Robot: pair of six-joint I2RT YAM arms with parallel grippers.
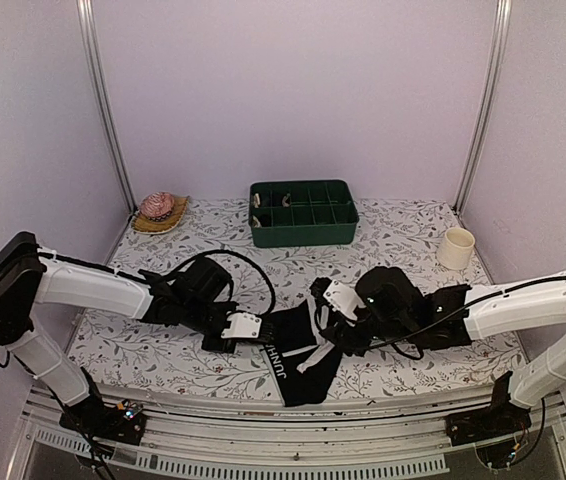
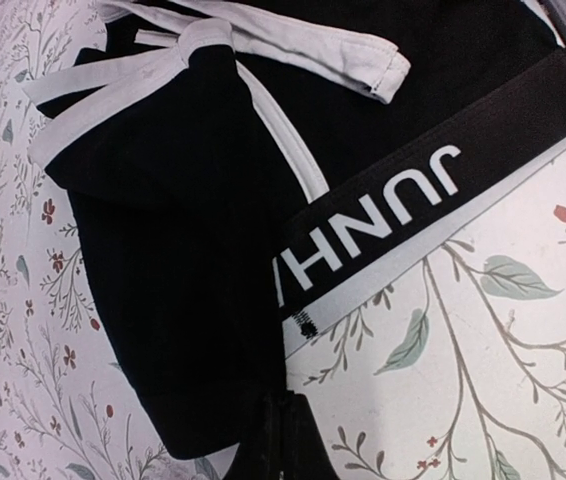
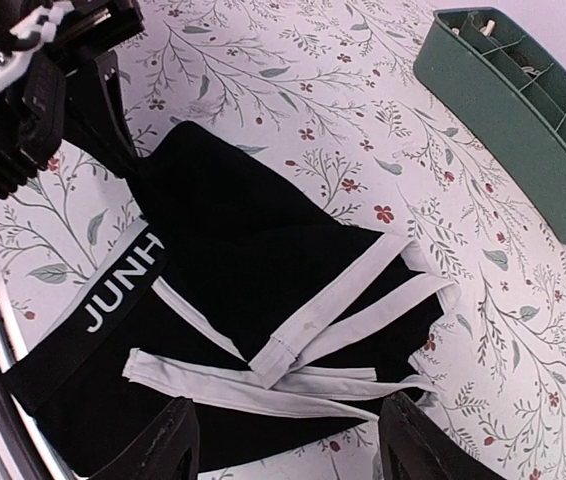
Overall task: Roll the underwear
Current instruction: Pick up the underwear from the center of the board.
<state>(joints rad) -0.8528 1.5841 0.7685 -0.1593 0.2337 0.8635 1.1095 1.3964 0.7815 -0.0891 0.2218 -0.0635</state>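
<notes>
The underwear [image 1: 298, 350], the striped pair, lies folded near the front edge of the desk [image 1: 143, 350], between the two hands.

We see the left hand [image 1: 251, 327] clenched at the waistband end, and from its wrist view we judge that it pinches the folded edge just beside the white lettering. The right hand [image 3: 288, 435] hangs released, jaws wide, just above the white-trimmed leg hems and grasping nothing. The waistband runs near-to-far on the left hand's side, so the waist-to-leg axis lies across the desk from the left hand to the right. We reckon the roll must travel along that axis. The right hand is nearer the loose leg end and could start there while the left pins the waistband. The crossed white trims may bunch.
</notes>
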